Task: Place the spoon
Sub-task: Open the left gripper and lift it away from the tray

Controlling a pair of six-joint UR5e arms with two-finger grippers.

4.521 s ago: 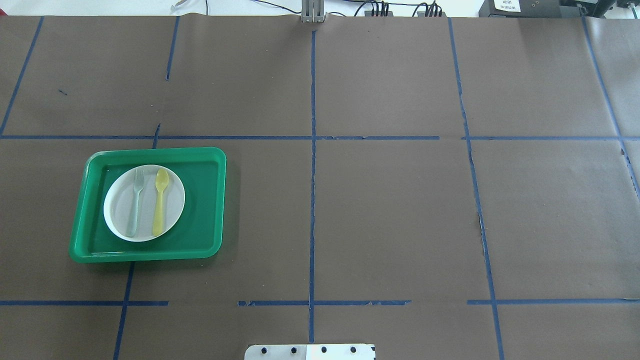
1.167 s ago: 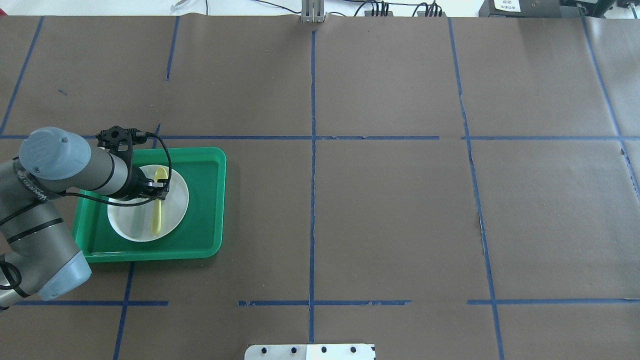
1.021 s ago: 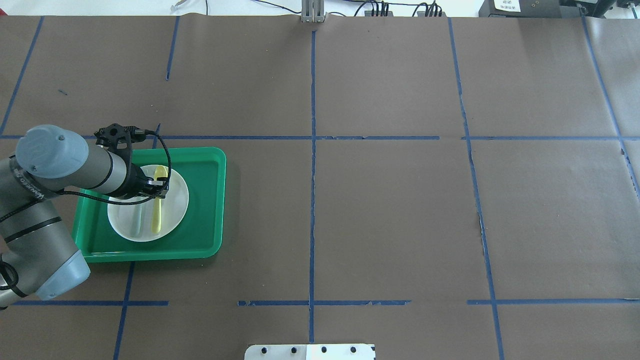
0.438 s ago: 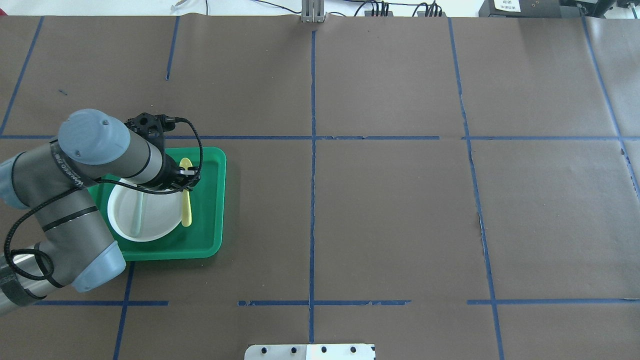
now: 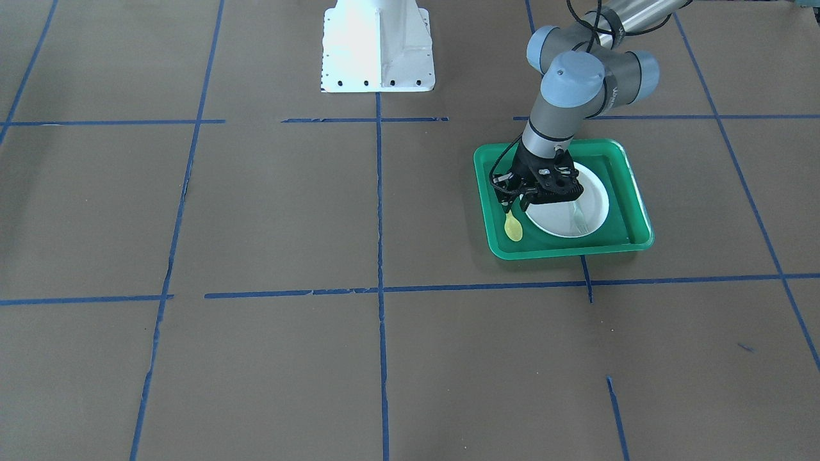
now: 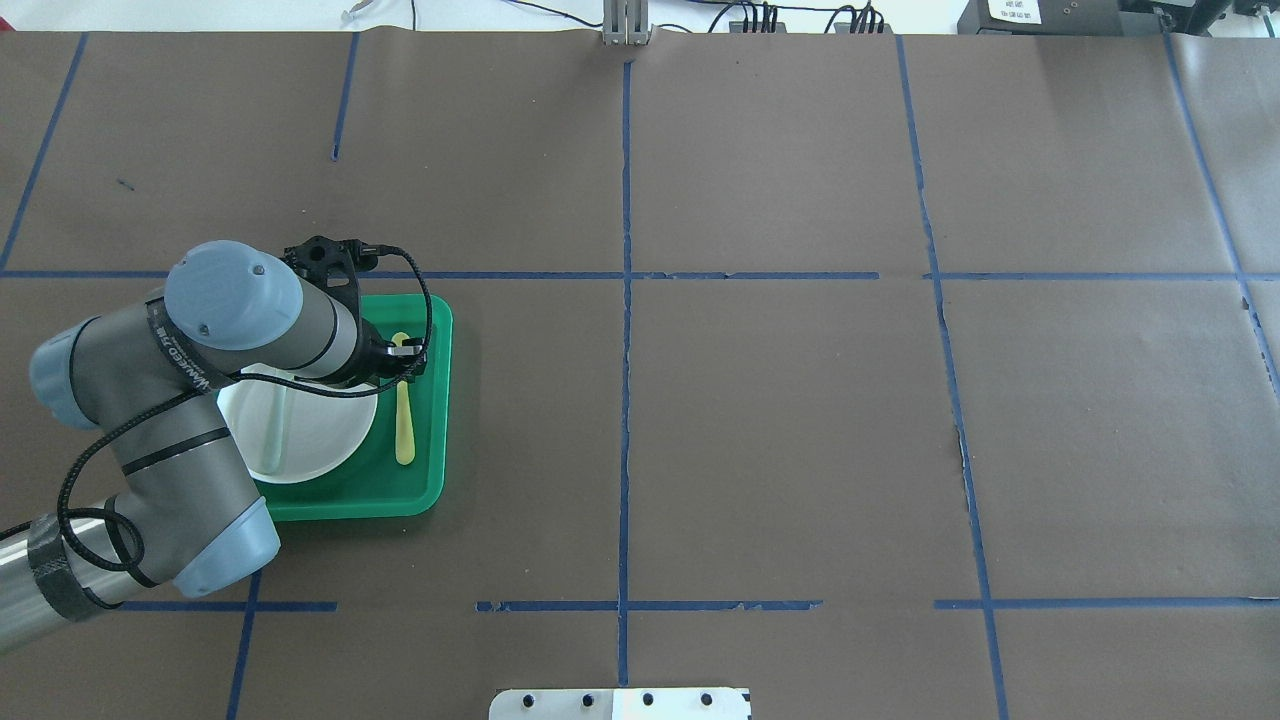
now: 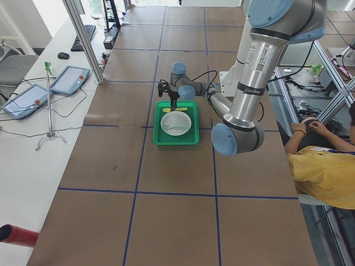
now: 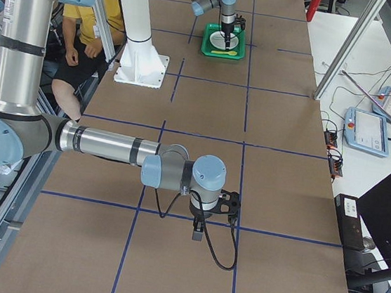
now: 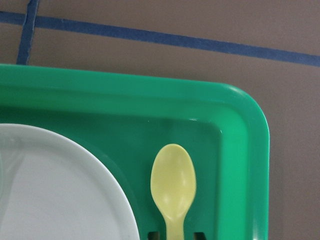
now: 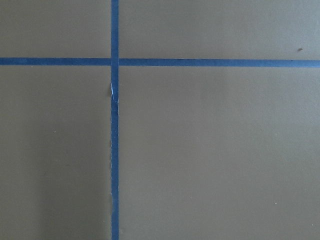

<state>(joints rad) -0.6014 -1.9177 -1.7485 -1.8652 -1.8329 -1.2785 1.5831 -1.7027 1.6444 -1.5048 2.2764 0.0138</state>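
The yellow spoon [image 6: 403, 425] lies lengthwise on the right strip of the green tray [image 6: 430, 480], beside the white plate [image 6: 325, 435], bowl end pointing away from the robot. My left gripper [image 6: 403, 362] is opening around the spoon's neck. In the left wrist view the spoon's bowl [image 9: 173, 185] shows on the tray floor [image 9: 235, 160], between the plate's edge [image 9: 60, 190] and the tray wall. In the front view the spoon [image 5: 513, 226] sticks out under the left gripper [image 5: 514, 206]. My right gripper [image 8: 198, 232] shows only in the right side view, low over bare table; I cannot tell its state.
A pale grey-green fork [image 6: 279, 420] lies on the plate, partly hidden by my left arm. The robot's white base [image 5: 377, 45] stands at the table's near edge. Brown paper with blue tape lines [image 10: 114, 150] covers the table.
My left arm came in, shut on the spoon on the plate, lifted it and carried it right, off the plate to the tray's right strip. The plate shifted slightly right.
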